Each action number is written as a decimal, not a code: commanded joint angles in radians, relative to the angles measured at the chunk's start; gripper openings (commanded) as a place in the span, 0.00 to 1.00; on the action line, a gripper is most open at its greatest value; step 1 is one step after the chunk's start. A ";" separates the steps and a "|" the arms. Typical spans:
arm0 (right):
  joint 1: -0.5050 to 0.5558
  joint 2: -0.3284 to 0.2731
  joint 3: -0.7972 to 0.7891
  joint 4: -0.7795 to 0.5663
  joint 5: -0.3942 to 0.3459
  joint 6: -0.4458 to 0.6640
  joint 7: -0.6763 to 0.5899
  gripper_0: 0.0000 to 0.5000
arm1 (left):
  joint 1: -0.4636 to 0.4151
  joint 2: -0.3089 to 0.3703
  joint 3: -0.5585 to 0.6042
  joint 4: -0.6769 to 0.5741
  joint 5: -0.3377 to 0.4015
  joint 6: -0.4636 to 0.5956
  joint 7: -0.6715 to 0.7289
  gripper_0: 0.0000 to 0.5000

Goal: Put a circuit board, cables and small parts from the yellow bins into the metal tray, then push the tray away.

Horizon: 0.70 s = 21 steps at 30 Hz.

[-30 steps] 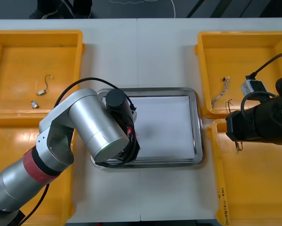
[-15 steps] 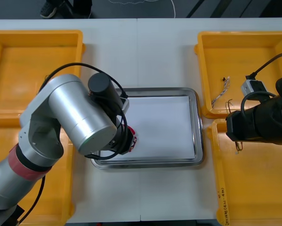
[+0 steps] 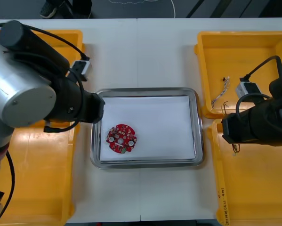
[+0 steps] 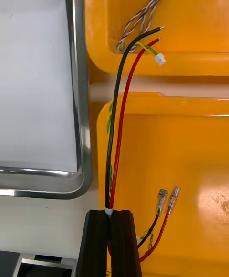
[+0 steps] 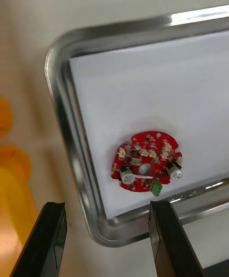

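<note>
Right jaws: clamped on black/red cables (image 4: 112, 129) near terminals | cables: probably limp, light | left jaws: apart, metal tray (image 3: 199, 136) 9 o'clock side.

No legible word, brand, number or sign anywhere. Just a short line of small dark print running along the inner rim of the near right yellow bin (image 3: 253, 188), at the lower right of the front view, too small to make out. Not clear whether letters or digits.
</note>
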 commanded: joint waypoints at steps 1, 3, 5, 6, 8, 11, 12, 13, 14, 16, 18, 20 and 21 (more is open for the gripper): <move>-0.075 0.016 0.103 -0.006 0.052 0.004 0.155 0.00 | 0.009 0.072 0.097 -0.012 0.021 0.008 -0.121 1.00; -0.083 0.020 0.118 -0.006 0.061 0.004 0.186 0.00 | 0.009 0.082 0.124 0.007 0.025 0.008 -0.126 1.00; -0.101 0.026 0.147 -0.006 0.073 0.004 0.244 0.00 | 0.008 0.091 0.164 0.033 0.025 0.008 -0.134 1.00; -0.104 0.026 0.152 -0.006 0.075 0.004 0.252 0.00 | 0.008 0.091 0.170 0.037 0.025 0.008 -0.135 1.00; -0.119 0.033 0.175 -0.006 0.087 0.004 0.295 0.00 | 0.006 0.098 0.199 0.056 0.025 0.008 -0.141 1.00; -0.156 0.055 0.227 0.003 0.106 0.004 0.378 0.00 | -0.003 0.124 0.239 0.113 0.024 0.008 -0.157 1.00; -0.156 0.055 0.227 0.003 0.106 0.004 0.378 0.00 | -0.003 0.124 0.239 0.113 0.024 0.008 -0.157 1.00; -0.176 0.066 0.253 0.021 0.113 0.004 0.413 0.00 | -0.011 0.141 0.250 0.146 0.024 0.008 -0.164 1.00; -0.187 0.073 0.268 0.032 0.116 0.004 0.427 0.00 | -0.017 0.151 0.253 0.163 0.024 0.008 -0.167 1.00; -0.221 0.093 0.308 0.067 0.138 -0.003 0.459 0.00 | -0.032 0.171 0.259 0.206 0.025 0.008 -0.174 1.00; -0.262 0.112 0.367 0.107 0.175 -0.018 0.510 0.00 | -0.052 0.192 0.264 0.261 0.022 0.008 -0.184 1.00; -0.294 0.128 0.408 0.138 0.205 -0.024 0.540 0.00 | -0.063 0.206 0.265 0.300 0.022 -0.010 -0.190 1.00; -0.303 0.133 0.420 0.147 0.214 -0.027 0.550 0.00 | -0.067 0.210 0.265 0.312 0.022 -0.016 -0.192 1.00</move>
